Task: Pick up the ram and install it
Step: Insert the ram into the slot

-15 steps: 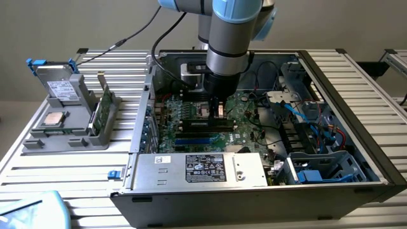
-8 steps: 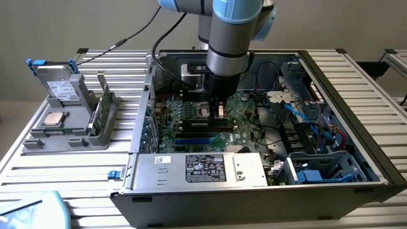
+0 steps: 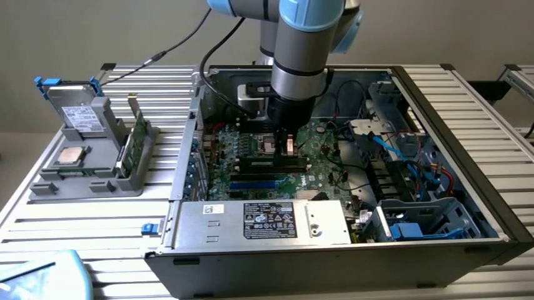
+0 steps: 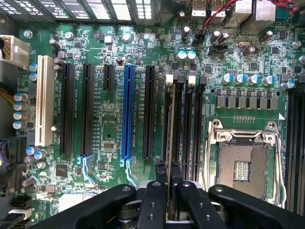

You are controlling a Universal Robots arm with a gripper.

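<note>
Claw is inside the open case, low over the motherboard, arm coming straight down from above. My two fingers are nearly together, pinching the ram between them. In the wrist view the ram shows edge-on: a very thin, long, straight strip with a pale greenish-gold top edge, running away from my fingertips. It lies lengthwise along one of the black slots, in the group of slots between the longer black expansion slot and the empty CPU socket. Its length about matches the slot's. I cannot tell whether it is seated or just above the slot. White latch sits at the slot's far end. On the counter, at the exterior view's left, a grey holder carries another green stick, standing on edge.
</note>
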